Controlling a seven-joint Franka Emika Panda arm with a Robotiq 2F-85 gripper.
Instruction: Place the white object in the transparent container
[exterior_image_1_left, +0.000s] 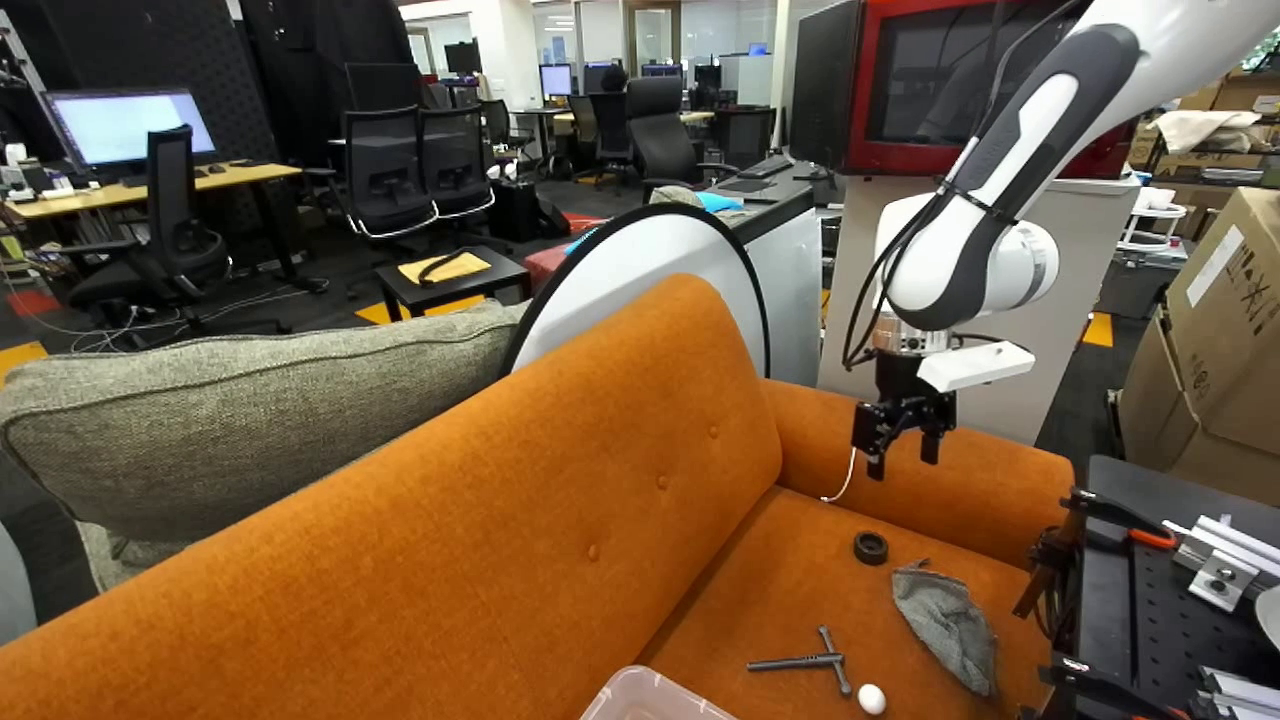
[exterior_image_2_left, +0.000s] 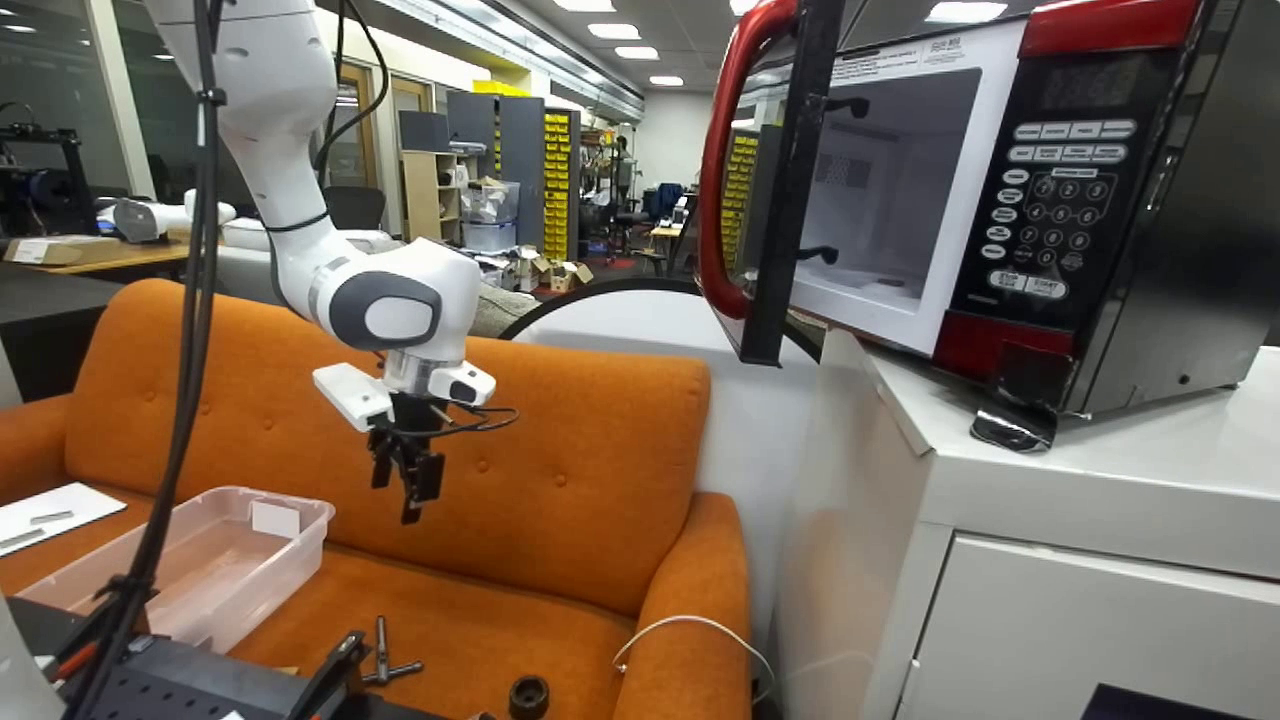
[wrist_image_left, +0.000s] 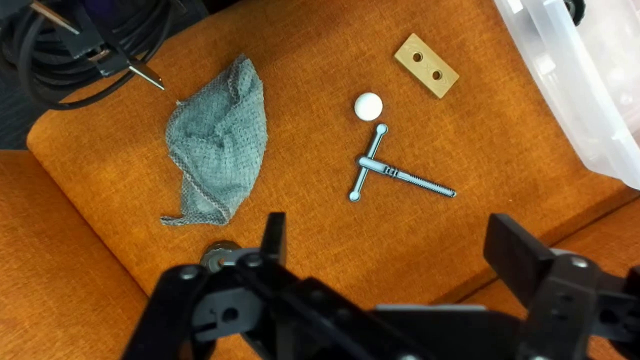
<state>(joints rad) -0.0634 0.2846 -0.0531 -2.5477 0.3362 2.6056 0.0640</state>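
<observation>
The white object (wrist_image_left: 368, 106) is a small, smooth, round or egg-like piece on the orange sofa seat. It also shows at the bottom of an exterior view (exterior_image_1_left: 871, 699). The transparent container (wrist_image_left: 575, 95) is a rectangular see-through plastic bin on the sofa, at the upper right of the wrist view. It shows in both exterior views (exterior_image_1_left: 640, 682) (exterior_image_2_left: 318, 530), cut off in an exterior view's bottom edge. My gripper (wrist_image_left: 387, 235) is open and empty, fingers wide apart, high above the seat. In both exterior views (exterior_image_1_left: 903, 462) (exterior_image_2_left: 400, 495) it points down, apart from the white object and the container.
A T-shaped grey tool (wrist_image_left: 385, 167) lies beside the white object. A wooden block with two holes (wrist_image_left: 426, 66), a grey cloth (wrist_image_left: 220, 145) and a black ring (wrist_image_left: 216, 254) are also on the seat. The sofa backrest (exterior_image_1_left: 560, 480) and a dark bench (exterior_image_1_left: 1130, 600) border the seat.
</observation>
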